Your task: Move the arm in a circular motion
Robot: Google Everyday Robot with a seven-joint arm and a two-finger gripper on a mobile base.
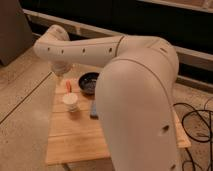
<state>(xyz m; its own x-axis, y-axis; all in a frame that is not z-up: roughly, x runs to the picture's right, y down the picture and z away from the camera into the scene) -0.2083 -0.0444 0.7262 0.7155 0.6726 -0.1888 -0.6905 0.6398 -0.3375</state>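
Observation:
The arm (135,90) is cream-white and very large, and fills the middle and right of the camera view. Its thick near segment covers the right half of the wooden table (80,140). A long segment with dark screw holes (82,49) reaches left to a rounded joint (52,42). Below that joint the gripper (61,69) hangs over the table's far left corner, just left of an orange item (68,86).
On the table stand a dark bowl (89,82), a white cup (70,102) and a blue item (94,109) partly behind the arm. Black cables (197,122) lie on the floor at right. A dark wall and ledge run along the back.

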